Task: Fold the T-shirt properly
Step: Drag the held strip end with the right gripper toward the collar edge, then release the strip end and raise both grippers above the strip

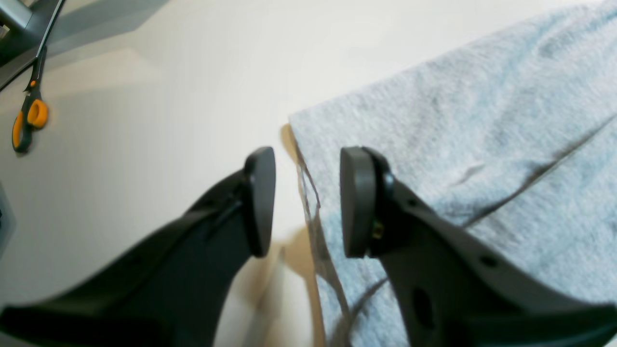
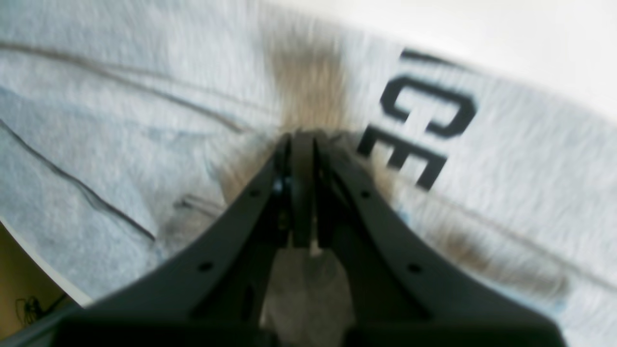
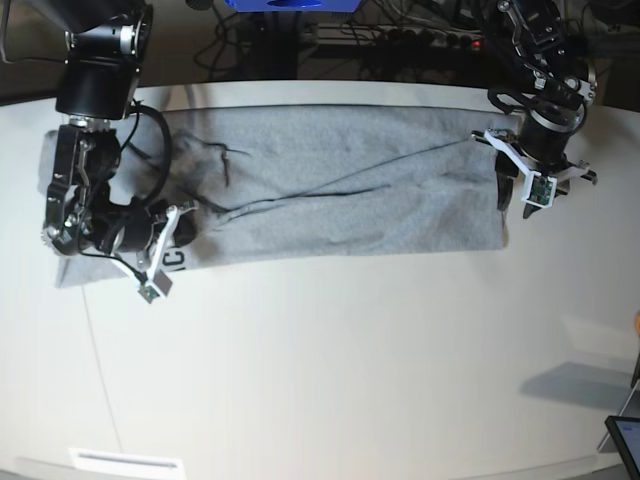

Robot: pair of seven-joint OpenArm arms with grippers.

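The T-shirt (image 3: 330,190) lies spread as a long grey band across the far half of the white worktop (image 3: 350,370), folded lengthwise, with creases running along it. The right arm reaches down at the shirt's end on the base view's left, wrist bent low over the cloth; the right gripper (image 2: 301,140) has its fingers (image 2: 302,193) clenched together, and a bit of grey cloth seems to sit between them lower down, though the blur leaves it uncertain. Black letters (image 2: 417,123) show just beside the tips. The left arm hangs over the opposite end, its left gripper (image 1: 307,202) pointing down with fingers (image 1: 356,202) released and partly open, straddling the shirt's edge, one over bare worktop, one over cloth. Orange-handled scissors (image 1: 29,113) lie well apart on the worktop, partly cut off. The right wrist view is blurred.
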